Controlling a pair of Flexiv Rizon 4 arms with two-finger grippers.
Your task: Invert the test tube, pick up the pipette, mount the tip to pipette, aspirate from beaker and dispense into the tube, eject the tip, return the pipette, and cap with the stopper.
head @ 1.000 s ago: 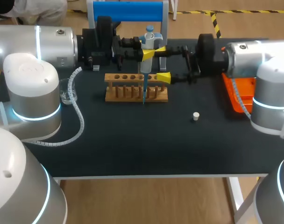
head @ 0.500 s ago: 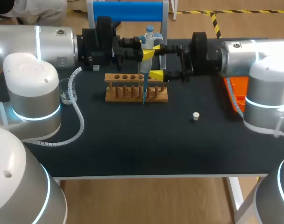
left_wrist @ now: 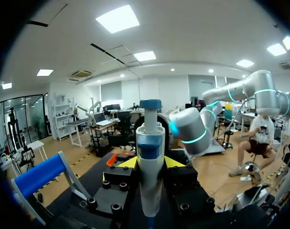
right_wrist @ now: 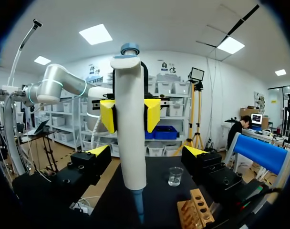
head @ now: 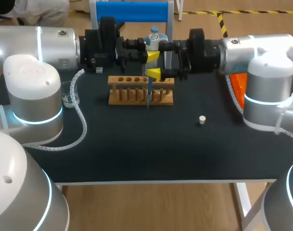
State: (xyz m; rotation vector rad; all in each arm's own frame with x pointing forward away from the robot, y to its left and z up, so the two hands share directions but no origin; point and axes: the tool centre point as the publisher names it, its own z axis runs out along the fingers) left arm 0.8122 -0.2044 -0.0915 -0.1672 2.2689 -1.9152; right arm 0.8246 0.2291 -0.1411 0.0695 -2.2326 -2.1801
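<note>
The white-and-blue plastic pipette (right_wrist: 130, 129) stood upright, grasped by the left hand (right_wrist: 130, 114), between the spread fingers of the right hand (right_wrist: 147, 152), the right hand not touching it.

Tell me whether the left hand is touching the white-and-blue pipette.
Touching: the right wrist view shows the left hand clamping the white-and-blue pipette between its yellow fingertips.
</note>
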